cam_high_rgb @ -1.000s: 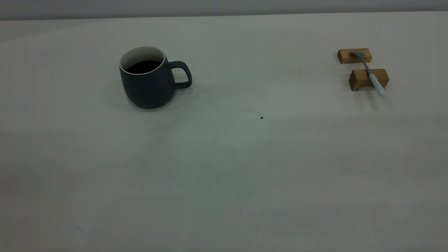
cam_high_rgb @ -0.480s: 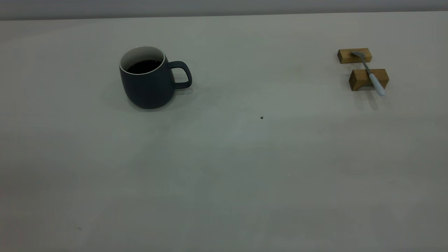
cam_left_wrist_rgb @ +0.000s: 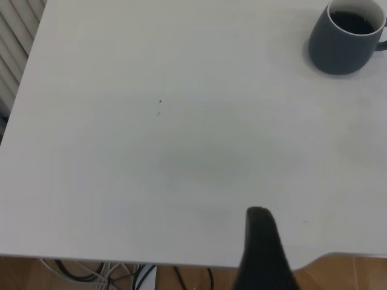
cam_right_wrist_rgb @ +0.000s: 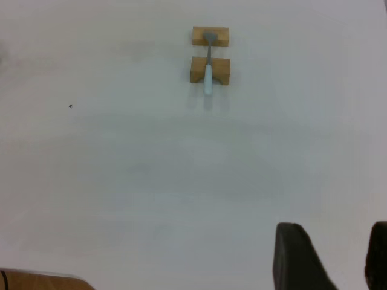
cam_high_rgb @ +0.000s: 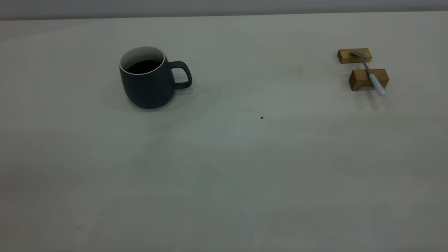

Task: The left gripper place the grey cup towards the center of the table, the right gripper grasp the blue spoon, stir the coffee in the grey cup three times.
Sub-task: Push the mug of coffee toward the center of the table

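Observation:
The grey cup (cam_high_rgb: 147, 78) stands upright on the table's left half, handle toward the centre, with dark coffee (cam_high_rgb: 143, 66) inside; it also shows in the left wrist view (cam_left_wrist_rgb: 344, 39). The blue spoon (cam_high_rgb: 371, 74) lies across two wooden blocks at the right, seen too in the right wrist view (cam_right_wrist_rgb: 208, 66). My left gripper (cam_left_wrist_rgb: 332, 241) hovers by the near table edge, far from the cup, open, with one finger (cam_left_wrist_rgb: 261, 248) showing. My right gripper (cam_right_wrist_rgb: 335, 248) is open and empty, well short of the spoon. Neither gripper appears in the exterior view.
The two wooden blocks (cam_high_rgb: 354, 55) (cam_high_rgb: 364, 79) hold the spoon off the table (cam_high_rgb: 224, 168). A tiny dark speck (cam_high_rgb: 261, 118) lies near the middle. Beyond the near table edge there are cables and a wood floor (cam_left_wrist_rgb: 121, 275).

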`<state>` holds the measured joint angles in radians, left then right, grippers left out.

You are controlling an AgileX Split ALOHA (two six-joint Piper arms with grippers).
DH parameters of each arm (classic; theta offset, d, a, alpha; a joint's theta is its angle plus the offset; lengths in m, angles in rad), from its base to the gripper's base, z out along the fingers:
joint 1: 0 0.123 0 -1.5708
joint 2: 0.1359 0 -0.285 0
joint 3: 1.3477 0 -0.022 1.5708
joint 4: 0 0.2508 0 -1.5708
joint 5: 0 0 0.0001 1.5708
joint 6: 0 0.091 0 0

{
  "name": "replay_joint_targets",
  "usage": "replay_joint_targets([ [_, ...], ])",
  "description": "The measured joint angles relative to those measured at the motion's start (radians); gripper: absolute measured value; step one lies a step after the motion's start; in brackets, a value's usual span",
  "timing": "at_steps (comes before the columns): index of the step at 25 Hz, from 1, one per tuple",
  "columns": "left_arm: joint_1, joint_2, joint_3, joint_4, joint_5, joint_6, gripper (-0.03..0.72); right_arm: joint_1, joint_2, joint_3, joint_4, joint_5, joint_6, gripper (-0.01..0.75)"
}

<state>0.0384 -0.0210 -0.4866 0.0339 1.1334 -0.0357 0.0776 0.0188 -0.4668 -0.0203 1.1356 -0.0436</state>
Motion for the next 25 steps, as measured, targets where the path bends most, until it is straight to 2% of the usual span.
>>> replay_joint_targets([
  [5, 0.0, 0.051, 0.0, 0.0, -0.002, 0.0, 0.585, 0.0, 0.0, 0.0, 0.0, 0.0, 0.0, 0.321],
  [10, 0.0, 0.324, -0.033, 0.0, -0.071, 0.068, 0.585, 0.0, 0.0, 0.0, 0.0, 0.0, 0.0, 0.321],
  [20, 0.0, 1.036, -0.195, 0.001, -0.48, 0.159, 0.585, 0.0, 0.0, 0.0, 0.0, 0.0, 0.0, 0.321],
  [25, 0.0, 1.382, -0.323, 0.001, -0.598, 0.196, 0.585, 0.0, 0.0, 0.0, 0.0, 0.0, 0.0, 0.321],
])
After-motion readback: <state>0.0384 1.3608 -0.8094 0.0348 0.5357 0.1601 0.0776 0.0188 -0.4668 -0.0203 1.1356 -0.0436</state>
